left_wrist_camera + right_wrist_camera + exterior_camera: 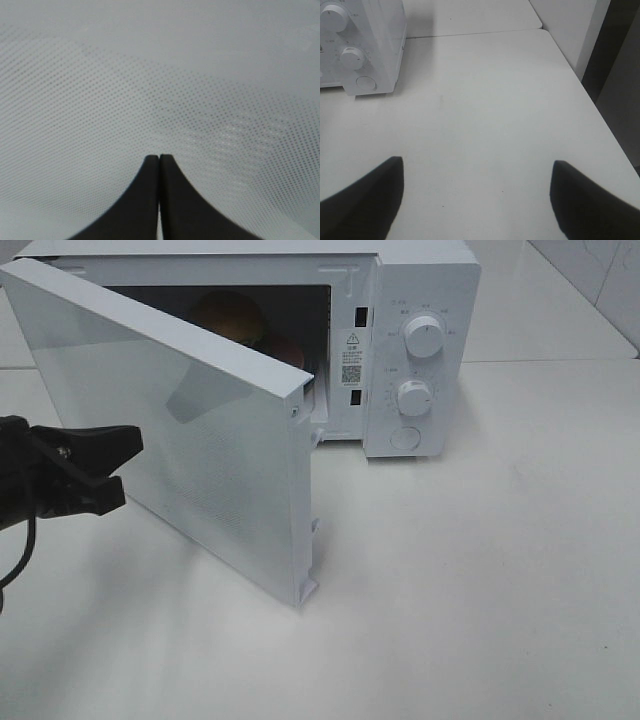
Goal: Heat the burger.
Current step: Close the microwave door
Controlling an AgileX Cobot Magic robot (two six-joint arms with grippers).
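Already we have the burger [230, 318] inside the microwave [425, 280]. Its brown bun shows in the dark cavity above the top edge of the door [200, 440], with something reddish just beside it that we cannot identify. So we judge the loading done.

What is left begins with the door, which stands swung out from the front of the microwave at roughly half its travel. Our left gripper [159, 158] is clenched, its two black tips pressed together and holding nothing. It points at the dotted mesh on the door's outer face, very near it. We cannot tell whether the tips actually touch the panel. That looks to us like a push to close the door.

Our right gripper [476, 162] hangs spread wide and empty over the bare table [480, 590], off to the control-panel side of the microwave. After the door latches, we expect the upper knob [425, 338] and lower knob [413, 397] on the microwave's front panel will need setting to start the heating. Neither is being touched now.
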